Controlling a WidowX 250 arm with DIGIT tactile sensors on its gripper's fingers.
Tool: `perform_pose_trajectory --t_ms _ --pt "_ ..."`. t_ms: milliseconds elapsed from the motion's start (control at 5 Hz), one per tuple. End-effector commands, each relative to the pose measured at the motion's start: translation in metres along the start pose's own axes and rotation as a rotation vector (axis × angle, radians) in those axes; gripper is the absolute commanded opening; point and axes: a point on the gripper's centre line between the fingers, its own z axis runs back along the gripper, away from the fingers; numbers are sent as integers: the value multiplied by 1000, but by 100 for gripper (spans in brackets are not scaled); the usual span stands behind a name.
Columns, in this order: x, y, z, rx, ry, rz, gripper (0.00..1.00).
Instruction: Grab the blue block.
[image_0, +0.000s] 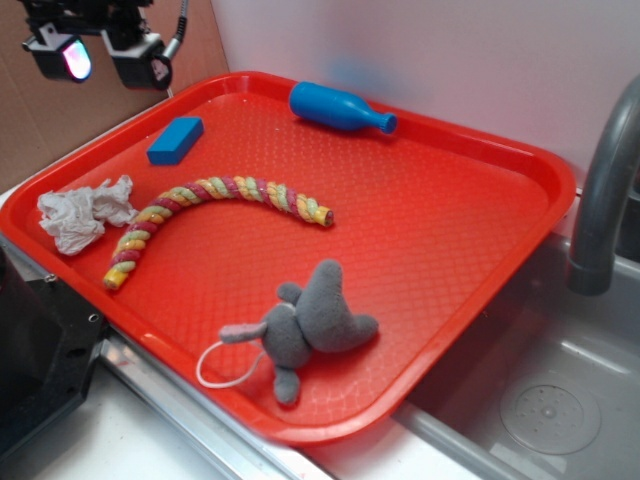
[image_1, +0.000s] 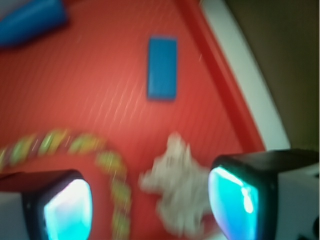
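The blue block (image_0: 175, 139) lies flat on the red tray (image_0: 450, 220), near its far left corner. In the wrist view the blue block (image_1: 162, 68) sits upper centre, well ahead of my fingers. My gripper (image_0: 105, 55) hangs high above the tray's left corner, up and to the left of the block. It is open, its glowing pads wide apart with nothing between them. In the blurred wrist view the gripper (image_1: 150, 202) has crumpled tissue and rope far below the gap.
A blue bottle (image_0: 338, 107) lies at the tray's back. A colourful rope toy (image_0: 210, 205) curves across the middle, crumpled white tissue (image_0: 82, 213) sits at the left, a grey plush mouse (image_0: 310, 325) at the front. A sink and faucet (image_0: 605, 190) stand right.
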Motion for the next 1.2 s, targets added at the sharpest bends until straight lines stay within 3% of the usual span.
perform_pose_trajectory --t_ms 0,200,400,600,1000 --pt "38 17 -37 -18 -119 -9 100" --pt "49 -3 -45 -44 -136 -29 100" --pt "48 -8 -65 1 -93 -51 100" --pt "45 6 -90 33 -22 -45 100" --pt "41 20 -93 48 -15 -36 100"
